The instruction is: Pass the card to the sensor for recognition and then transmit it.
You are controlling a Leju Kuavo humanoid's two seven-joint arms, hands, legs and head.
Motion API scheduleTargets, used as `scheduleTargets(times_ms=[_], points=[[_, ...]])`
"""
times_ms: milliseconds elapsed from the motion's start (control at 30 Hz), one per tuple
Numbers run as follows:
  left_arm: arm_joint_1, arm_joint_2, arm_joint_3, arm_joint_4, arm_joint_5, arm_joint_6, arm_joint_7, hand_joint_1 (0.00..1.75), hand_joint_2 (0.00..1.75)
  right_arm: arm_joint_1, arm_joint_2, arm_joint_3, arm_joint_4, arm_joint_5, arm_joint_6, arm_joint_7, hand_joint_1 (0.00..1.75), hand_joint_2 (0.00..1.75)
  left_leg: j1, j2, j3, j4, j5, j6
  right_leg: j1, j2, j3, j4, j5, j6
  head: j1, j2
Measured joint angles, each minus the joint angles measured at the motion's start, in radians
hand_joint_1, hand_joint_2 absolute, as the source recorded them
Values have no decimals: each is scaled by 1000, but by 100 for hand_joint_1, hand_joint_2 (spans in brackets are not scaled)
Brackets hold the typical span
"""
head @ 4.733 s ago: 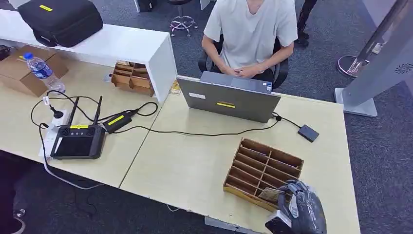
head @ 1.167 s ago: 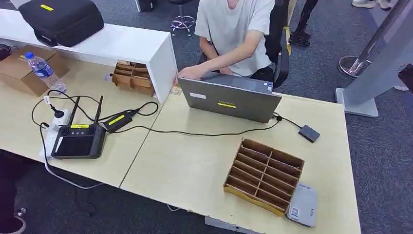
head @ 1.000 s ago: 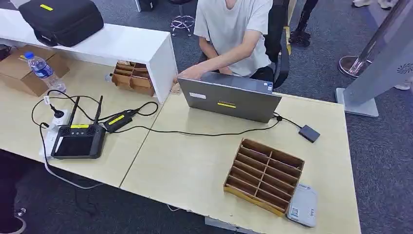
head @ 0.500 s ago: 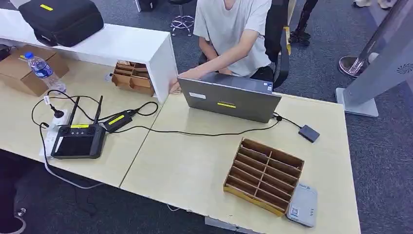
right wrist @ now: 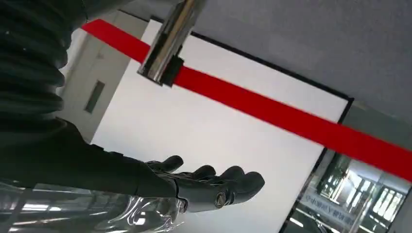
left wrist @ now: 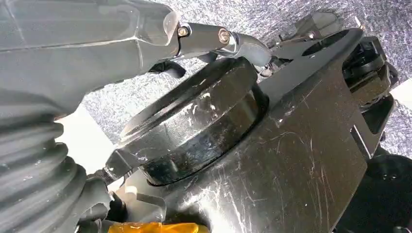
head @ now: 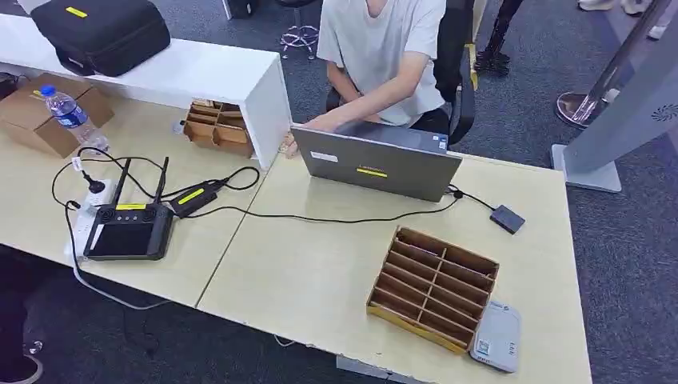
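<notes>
While the head view looks down on the pale desk [head: 320, 272], neither arm reaches over it. The wooden slotted tray [head: 433, 286] sits toward the robot's right side, and just beside its near right corner lies the grey sensor [head: 496, 346], flat on the desk, its long axis running away from the robot. No card can be made out in the tray's slots or on the desk, so where it lies is anyone's guess from here. Behind the laptop [head: 376, 162] a person [head: 384, 48] leans in, one hand at its edge.

Over to the left wrist view: the left hand [left wrist: 214, 41] hangs close to dark parts of the robot, and whether its fingers are closed cannot be told.

Now the right wrist view: the right hand [right wrist: 204, 187] is raised, fingers stretched out together, nothing between them, with a white wall and a red band [right wrist: 291, 116] behind. Judging by the layout, the right hand is the nearer one to tray and sensor.
</notes>
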Motion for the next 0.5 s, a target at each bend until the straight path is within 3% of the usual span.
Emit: scheduleTargets(times_ms=[500], points=[[1, -1, 0, 0, 6, 0, 0, 0, 175, 162, 125, -83, 20, -19, -23, -5, 0, 175, 2, 0, 0, 0, 0, 0, 1, 0, 0, 0, 0, 0, 0, 0]])
